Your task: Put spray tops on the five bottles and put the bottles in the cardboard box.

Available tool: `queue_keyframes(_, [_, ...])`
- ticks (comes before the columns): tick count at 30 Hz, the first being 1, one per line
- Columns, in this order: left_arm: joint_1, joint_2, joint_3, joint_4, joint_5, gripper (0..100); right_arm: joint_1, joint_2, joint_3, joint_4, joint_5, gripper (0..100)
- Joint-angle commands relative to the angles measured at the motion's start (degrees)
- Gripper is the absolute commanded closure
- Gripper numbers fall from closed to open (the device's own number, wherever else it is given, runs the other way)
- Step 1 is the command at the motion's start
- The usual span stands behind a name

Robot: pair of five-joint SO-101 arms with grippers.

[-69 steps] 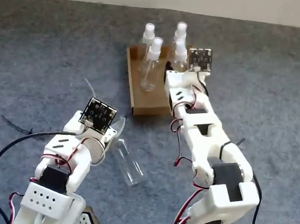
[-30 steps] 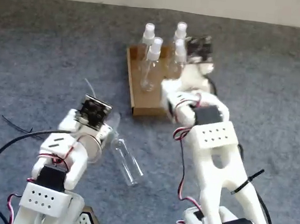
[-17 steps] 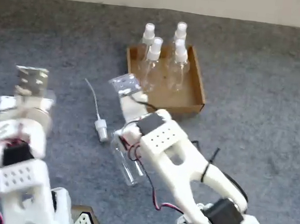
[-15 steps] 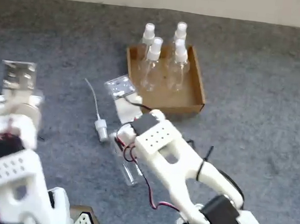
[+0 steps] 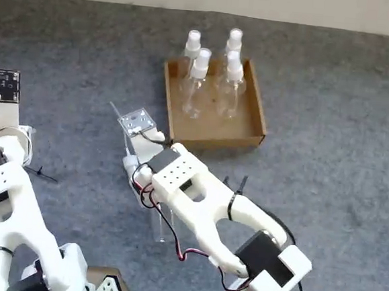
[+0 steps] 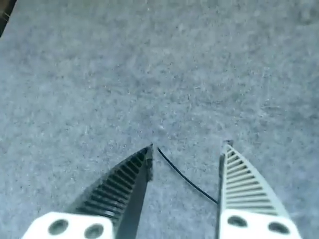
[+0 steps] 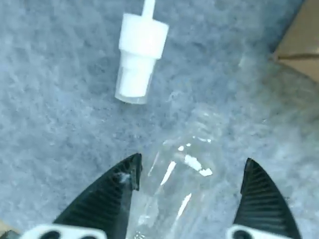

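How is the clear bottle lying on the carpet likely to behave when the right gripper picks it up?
The bottle lies on its side and looks round, so it may roll on the carpet if nudged. It looks empty, so probably light, and its glossy wall might slip between the right gripper's open jaws.

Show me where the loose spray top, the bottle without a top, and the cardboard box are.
loose spray top [image 7: 141, 59], right wrist view, on its white collar.
uncapped bottle [image 7: 180, 175], right wrist view, on its clear shoulder below the neck.
cardboard box [image 5: 218, 141], high view, on its near wall.
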Motion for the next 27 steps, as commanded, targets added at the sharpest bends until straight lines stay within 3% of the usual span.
queue_keyframes(1, [-0.6,0.0,-2.8,-1.8,-0.4,80,-0.2,-0.5,-2.5,-2.2,-5.6,80.6])
queue_keyframes(6, [-0.6,0.5,-2.5,-1.8,-0.4,80,1.8,-0.7,-2.5,-2.1,-6.8,99.5])
queue_keyframes(11, [0.5,0.5,-2.2,-1.4,-0.4,81,8.7,-1.2,-3.1,9.8,-6.2,99.4])
queue_keyframes(14, [2.7,0.0,0.7,-1.4,-0.5,81,13.9,-5.8,-9.0,18.1,1.8,99.4])
queue_keyframes(16, [4.6,0.0,1.5,-0.6,-4.3,81,17.5,-10.9,-12.5,22.0,7.0,99.4])
queue_keyframes(21, [13.1,0.5,-2.6,11.9,-11.6,81,33.4,-21.5,-13.4,27.6,18.5,99.4])
queue_keyframes(27, [28.2,0.6,-12.4,29.4,-27.3,80,55.6,-16.5,-13.2,26.8,33.1,99.4])
